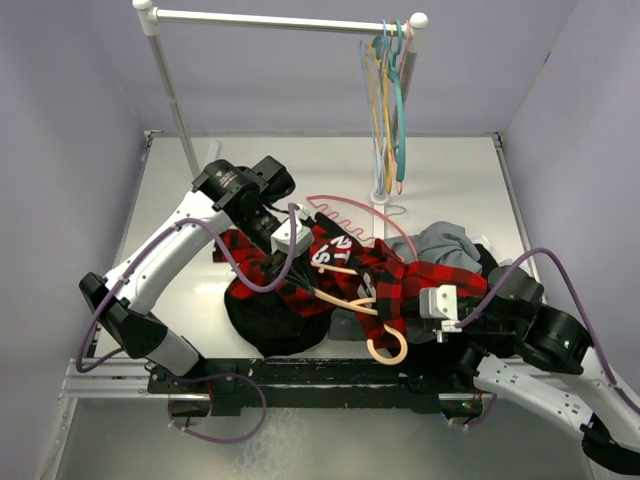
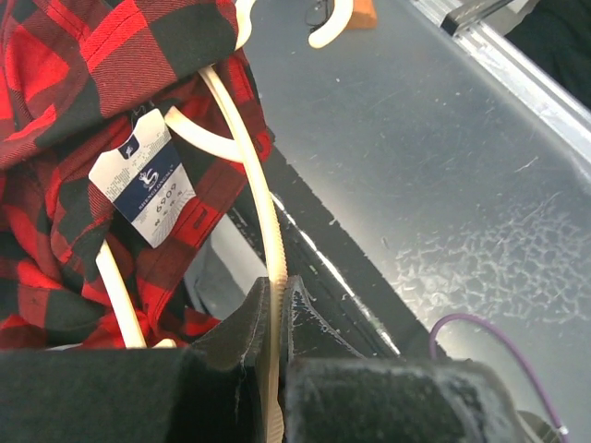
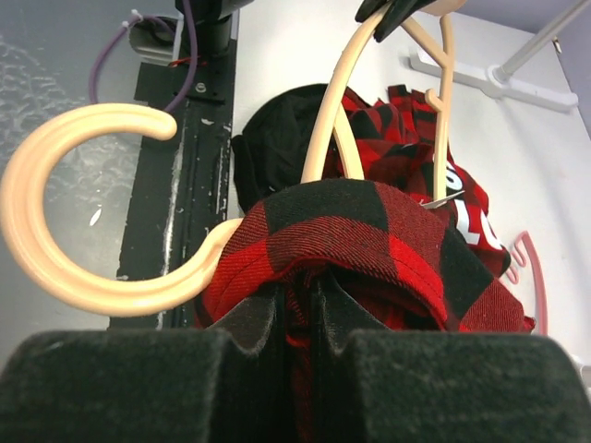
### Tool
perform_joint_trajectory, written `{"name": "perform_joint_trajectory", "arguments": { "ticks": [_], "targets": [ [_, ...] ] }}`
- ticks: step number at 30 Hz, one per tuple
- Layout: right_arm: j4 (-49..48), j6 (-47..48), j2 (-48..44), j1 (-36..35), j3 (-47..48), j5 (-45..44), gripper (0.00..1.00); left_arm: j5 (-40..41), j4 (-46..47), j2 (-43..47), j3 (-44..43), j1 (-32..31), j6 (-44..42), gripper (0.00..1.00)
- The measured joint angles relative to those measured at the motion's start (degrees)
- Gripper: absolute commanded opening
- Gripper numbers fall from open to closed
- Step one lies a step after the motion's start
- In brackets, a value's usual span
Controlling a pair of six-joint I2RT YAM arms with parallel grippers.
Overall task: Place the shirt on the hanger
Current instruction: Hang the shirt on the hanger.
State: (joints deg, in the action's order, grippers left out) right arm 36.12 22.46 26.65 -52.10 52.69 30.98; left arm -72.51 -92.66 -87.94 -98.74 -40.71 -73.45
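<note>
The red-and-black plaid shirt (image 1: 375, 272) is held up bunched above the table's middle, over a black garment. The tan hanger (image 1: 350, 300) runs through it, its hook (image 1: 388, 347) sticking out at the near side. My left gripper (image 1: 290, 238) is shut on the hanger's thin bar (image 2: 268, 249), with the shirt and its paper tag (image 2: 152, 185) just left of the bar. My right gripper (image 1: 425, 305) is shut on a fold of the shirt (image 3: 342, 231) at the hanger's neck, with the hook (image 3: 65, 240) curling left of it.
A black garment (image 1: 270, 315) lies under the shirt, a grey garment (image 1: 450, 245) behind it at the right. A pink hanger (image 1: 350, 215) lies on the table behind the shirt. A white rack (image 1: 280, 18) at the back holds several hangers (image 1: 388, 90).
</note>
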Motion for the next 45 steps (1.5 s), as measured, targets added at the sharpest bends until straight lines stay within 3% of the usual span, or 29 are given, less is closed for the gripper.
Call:
{"name": "perform_joint_trajectory", "arguments": {
  "ticks": [2, 3, 5, 6, 8, 15, 26, 32, 35, 38, 39, 41, 42, 45],
  "targets": [
    [0.1, 0.0, 0.2, 0.0, 0.0, -1.0, 0.0, 1.0, 0.0, -1.0, -1.9, -0.3, -0.7, 0.0],
    [0.2, 0.1, 0.3, 0.0, 0.0, -1.6, 0.0, 1.4, 0.0, -1.5, -2.6, -0.5, -0.9, 0.12],
    [0.9, 0.3, 0.4, 0.0, 0.0, -2.3, 0.0, 2.1, 0.0, -2.2, -3.4, -0.9, -1.3, 0.64],
    [1.0, 0.4, 0.4, 0.0, 0.0, -2.7, 0.0, 1.7, 0.1, -2.6, -3.6, -1.2, -2.3, 0.83],
    [-1.1, 0.9, 0.9, -0.1, -0.4, -2.4, 0.0, -0.4, 1.4, -3.8, -4.2, -2.3, -3.3, 1.0],
    [-2.0, 1.6, 0.9, -0.3, -0.7, -2.9, 0.0, -1.2, 6.5, -5.9, -5.0, -2.4, -3.5, 0.99],
    [-0.1, 4.9, 0.9, -0.5, -4.4, -4.7, 0.0, 2.9, 32.2, -11.0, -11.4, 7.6, 23.1, 1.0],
    [2.1, 10.4, 6.4, -0.5, -4.4, -4.8, 0.0, 2.5, 17.4, -26.4, -32.9, 6.7, 17.6, 0.94],
    [3.0, 12.9, 7.2, -0.5, -4.4, -6.3, 0.0, 3.7, 12.1, -28.7, -31.8, 5.0, 14.0, 0.83],
    [4.0, 14.6, 6.8, -0.5, -4.4, -7.8, 0.0, 4.8, 8.5, -28.0, -25.7, 1.4, 9.5, 0.59],
    [4.3, 15.0, 6.5, -0.5, -4.4, -8.0, 0.0, 4.9, 8.0, -27.6, -24.1, 0.5, 8.1, 0.61],
    [5.0, 15.7, 6.0, -0.5, -4.2, -8.1, 0.0, 5.1, 6.8, -26.3, -19.8, -1.8, 4.4, 0.82],
    [5.3, 15.8, 5.9, -0.5, -4.0, -8.0, 0.0, 5.1, 6.3, -25.8, -18.7, -2.6, 2.8, 0.88],
    [5.9, 16.2, 6.2, -0.5, -3.7, -7.8, 0.0, 5.3, 4.9, -25.3, -18.4, -3.7, -0.2, 0.94]
  ]
}}
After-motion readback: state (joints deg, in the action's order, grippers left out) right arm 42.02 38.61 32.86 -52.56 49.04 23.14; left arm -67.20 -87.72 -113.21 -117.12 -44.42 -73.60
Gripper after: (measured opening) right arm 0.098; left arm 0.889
